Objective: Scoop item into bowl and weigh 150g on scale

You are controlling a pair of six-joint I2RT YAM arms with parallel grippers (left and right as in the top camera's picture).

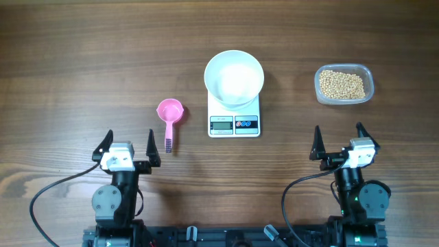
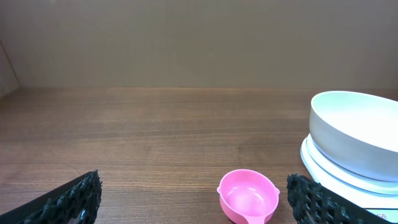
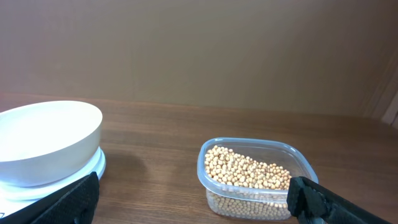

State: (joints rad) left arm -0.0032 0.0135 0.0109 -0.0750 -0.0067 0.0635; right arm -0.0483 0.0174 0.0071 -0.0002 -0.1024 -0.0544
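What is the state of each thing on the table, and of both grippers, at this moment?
bowl: empty, on the scale
scale: carrying the bowl
beans: in the clear tub
pink scoop: empty, not held
left gripper: open, empty
right gripper: open, empty

The bowl point(image 1: 234, 77) sits on the scale point(image 1: 234, 124) in the middle of the table point(image 1: 68, 62). The scoop point(image 1: 169, 114) lies left of the scale; the tub point(image 1: 319, 85) holding beans point(image 1: 342, 84) stands well right.

The overhead camera looks straight down on the table point(image 1: 68, 55) from well above. Each wrist camera sits low, near the tabletop, facing forward across it. Both wrist views share the bowl point(image 2: 354, 130) on the scale point(image 2: 323, 174).
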